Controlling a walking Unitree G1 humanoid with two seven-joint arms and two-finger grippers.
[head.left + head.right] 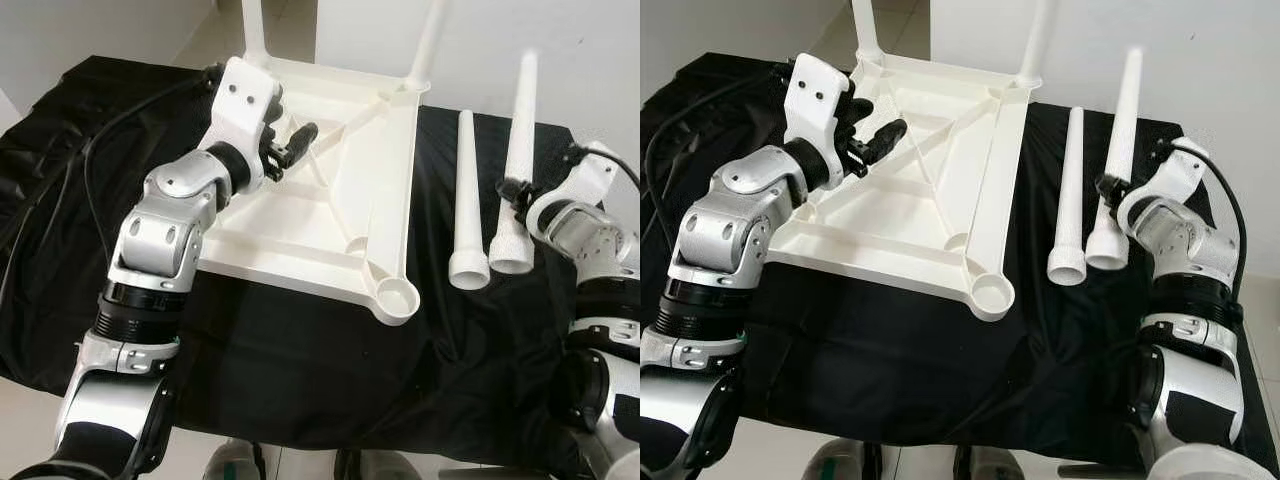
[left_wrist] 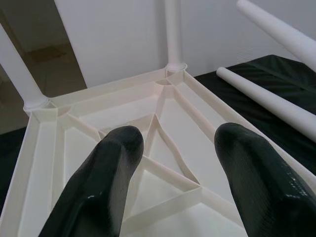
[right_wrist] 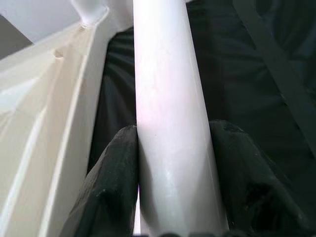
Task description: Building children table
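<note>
Over the upturned tabletop (image 1: 330, 190), the left gripper (image 1: 290, 143) reaches, released; right gripper (image 1: 1108, 190) clenches a leg (image 1: 1118, 150).

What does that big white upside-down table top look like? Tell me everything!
The square white plastic table top lies upside down on the black cloth. Its underside shows raised ribs crossing in triangles. Two white legs already stand in the far corner sockets; the near right corner socket is empty. The left claw hovers open above the ribs.
</note>
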